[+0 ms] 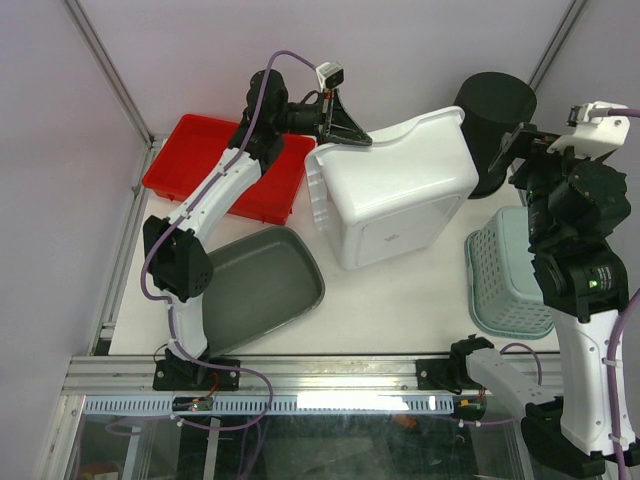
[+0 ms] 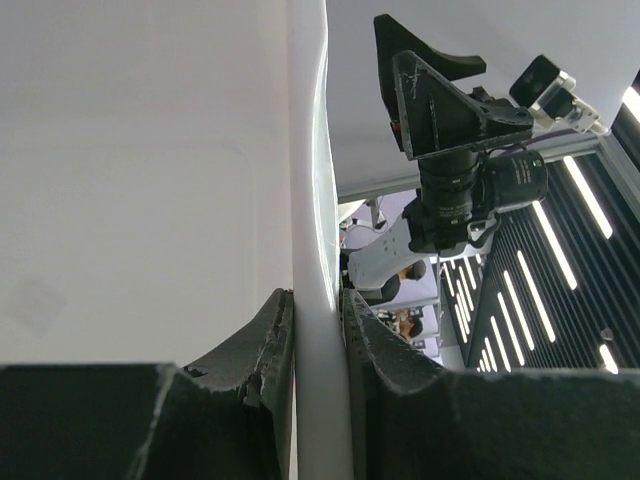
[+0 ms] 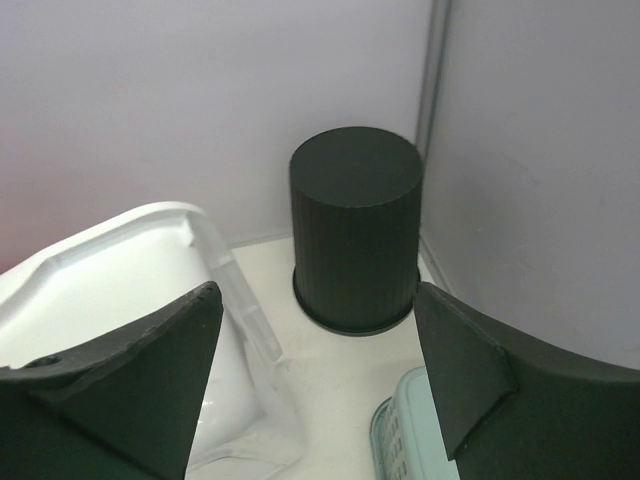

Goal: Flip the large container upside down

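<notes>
The large container, a deep white tub [image 1: 392, 195], is tipped over at the table's middle back, with its base facing up toward the camera and its opening facing down and away. My left gripper [image 1: 340, 125] is shut on the tub's flared rim at its far left corner. In the left wrist view the two fingers [image 2: 268, 345] pinch the white rim [image 2: 315, 250] between them. My right gripper [image 1: 515, 148] is open and empty, raised to the right of the tub. In the right wrist view [image 3: 317, 295] it looks down past the tub's edge [image 3: 120, 270].
A tall black bucket [image 1: 495, 112] stands at the back right, close beside the tub and also in the right wrist view [image 3: 355, 225]. A teal basket [image 1: 505, 275] lies upside down at the right. A red tray [image 1: 215, 165] sits at the back left and a grey tray [image 1: 255, 285] at the front left.
</notes>
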`<state>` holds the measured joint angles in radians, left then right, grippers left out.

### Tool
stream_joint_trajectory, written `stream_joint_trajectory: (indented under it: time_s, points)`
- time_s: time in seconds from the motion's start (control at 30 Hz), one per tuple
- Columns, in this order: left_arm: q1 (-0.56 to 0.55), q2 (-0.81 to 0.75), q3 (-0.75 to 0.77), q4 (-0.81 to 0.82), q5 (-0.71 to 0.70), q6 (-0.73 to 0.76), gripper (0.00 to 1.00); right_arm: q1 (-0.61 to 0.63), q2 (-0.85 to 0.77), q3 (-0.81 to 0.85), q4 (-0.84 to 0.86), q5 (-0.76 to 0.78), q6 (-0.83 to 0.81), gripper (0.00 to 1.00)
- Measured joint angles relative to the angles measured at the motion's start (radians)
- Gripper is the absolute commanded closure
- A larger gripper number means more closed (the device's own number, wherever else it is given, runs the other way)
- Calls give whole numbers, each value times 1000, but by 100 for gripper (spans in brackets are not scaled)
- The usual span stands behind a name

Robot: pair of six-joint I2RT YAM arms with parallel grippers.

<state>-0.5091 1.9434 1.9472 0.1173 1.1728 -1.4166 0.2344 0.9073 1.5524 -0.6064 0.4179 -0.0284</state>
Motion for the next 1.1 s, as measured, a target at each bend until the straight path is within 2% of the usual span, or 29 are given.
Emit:
stream_joint_trajectory:
  time_s: [0.1,0.17,0.37,0.63,0.77,0.93,1.1]
  points:
    - [0,0,0,12,14,-4,100,0,34,19,-42,-127,0,18]
    - [0,4,0,23,19,-4,100,0,74,48,-72,-251,0,15]
    - [0,16,0,50,41,-10,100,0,218,164,-163,-620,-35,12]
    - [1,16,0,59,87,18,100,-24,280,258,-180,-708,-58,4]
    - [0,10,-2,64,124,44,100,-56,336,410,-210,-779,-87,2]
    - [0,-15,-32,66,156,71,100,-67,445,609,-292,-931,-163,2]
    - [0,-47,-70,68,172,85,100,-89,541,701,-403,-1104,-248,2]
